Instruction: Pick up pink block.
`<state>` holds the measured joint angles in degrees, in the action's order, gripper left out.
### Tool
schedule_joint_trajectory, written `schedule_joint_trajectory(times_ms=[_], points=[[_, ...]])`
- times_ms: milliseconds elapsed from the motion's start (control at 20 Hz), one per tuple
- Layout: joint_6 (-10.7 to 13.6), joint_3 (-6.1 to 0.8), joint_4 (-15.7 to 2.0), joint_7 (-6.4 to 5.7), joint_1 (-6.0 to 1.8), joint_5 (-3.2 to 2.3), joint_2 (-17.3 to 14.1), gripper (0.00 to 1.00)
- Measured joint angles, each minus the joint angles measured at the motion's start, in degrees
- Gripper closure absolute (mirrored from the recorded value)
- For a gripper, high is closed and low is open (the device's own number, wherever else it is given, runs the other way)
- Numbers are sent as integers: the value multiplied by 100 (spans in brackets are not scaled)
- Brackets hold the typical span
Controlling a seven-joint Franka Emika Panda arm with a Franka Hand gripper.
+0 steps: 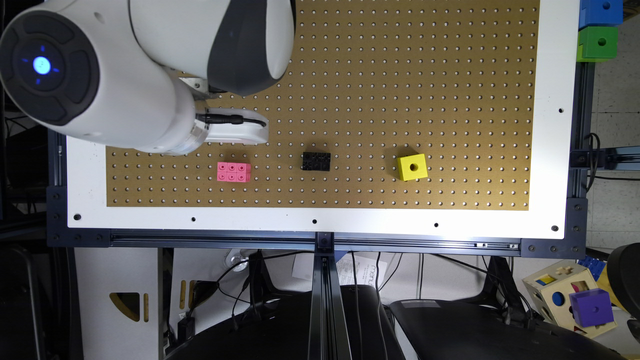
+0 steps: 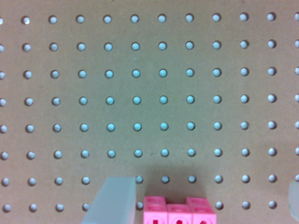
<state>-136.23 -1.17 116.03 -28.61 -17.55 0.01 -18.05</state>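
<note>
Pink block (image 1: 233, 171) (exterior view's left) beside brick (image 1: 316, 161), then cube (image 1: 412, 167).

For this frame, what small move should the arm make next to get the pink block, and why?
Probably lower the open gripper while moving it toward the board's front edge, over the pink block. In the wrist view one fingertip sits beside the block and the other at the frame's edge, but the block lies below them and nearer the front edge, still resting on the pegboard.

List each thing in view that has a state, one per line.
Pink block: flat on the pegboard, studs up, not gripped.
Black brick: flat on the pegboard, untouched.
Yellow cube: on the pegboard, hole up, untouched.
End effector: open, fingers well above and behind the pink block, holding nothing.
Arm light: lit blue.
</note>
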Motion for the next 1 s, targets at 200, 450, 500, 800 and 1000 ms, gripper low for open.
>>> schedule_joint_trajectory(times_ms=[200, 450, 500, 800, 1000], points=[[-32, 5, -110, 1, -21, 0, -134, 0], [-422, 6, -314, 1, -26, 0, -722, 0], [-426, 5, -391, 1, -25, 0, -800, 0], [-448, -35, -856, -1, -21, 0, -1305, 0], [-460, -44, -1064, -1, -21, 0, -1557, 0]])
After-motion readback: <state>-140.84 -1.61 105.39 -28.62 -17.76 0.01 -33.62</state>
